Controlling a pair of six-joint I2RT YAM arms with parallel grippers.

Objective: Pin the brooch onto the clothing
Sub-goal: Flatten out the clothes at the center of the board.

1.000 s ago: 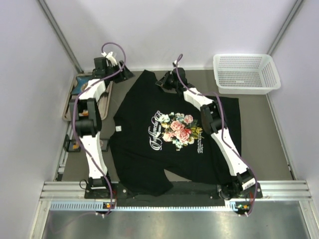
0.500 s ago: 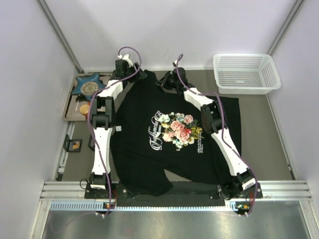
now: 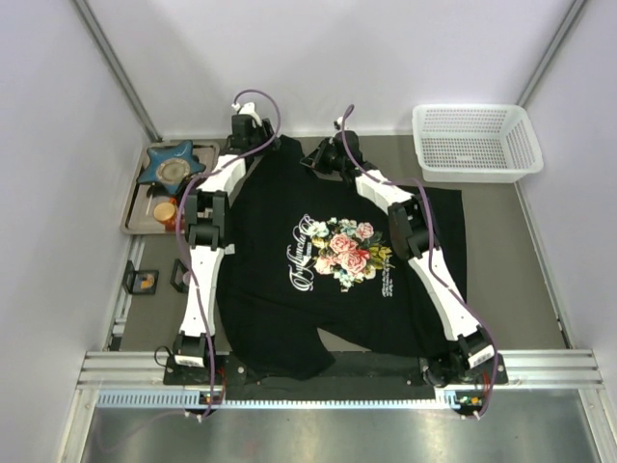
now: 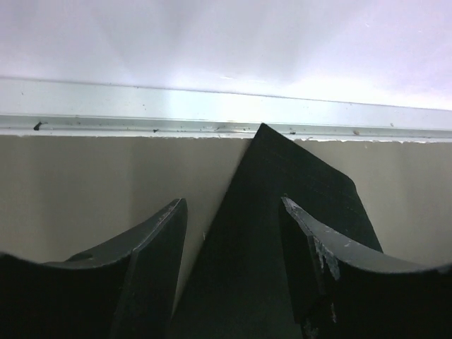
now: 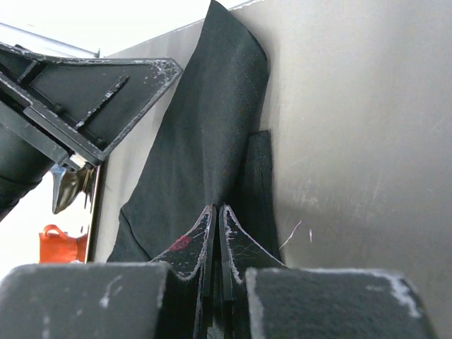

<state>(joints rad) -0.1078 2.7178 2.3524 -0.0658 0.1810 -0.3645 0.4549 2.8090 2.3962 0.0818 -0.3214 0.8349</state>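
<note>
I see the black T-shirt (image 3: 280, 318) lying flat mid-table, rose print up, with 1 corner reaching the back wall rail (image 4: 141, 116). The right gripper (image 5: 215, 212) pinches a fold of it. The left gripper (image 4: 233, 212) hangs wide over that corner, having swung in from the tray (image 3: 133, 217) in the last second. I cannot pick out the brooch.

Shirt (image 3: 318, 289) flat mid-table; tray (image 3: 135, 214) left, holding star dish (image 3: 152, 175); basket (image 3: 474, 141) far right.
</note>
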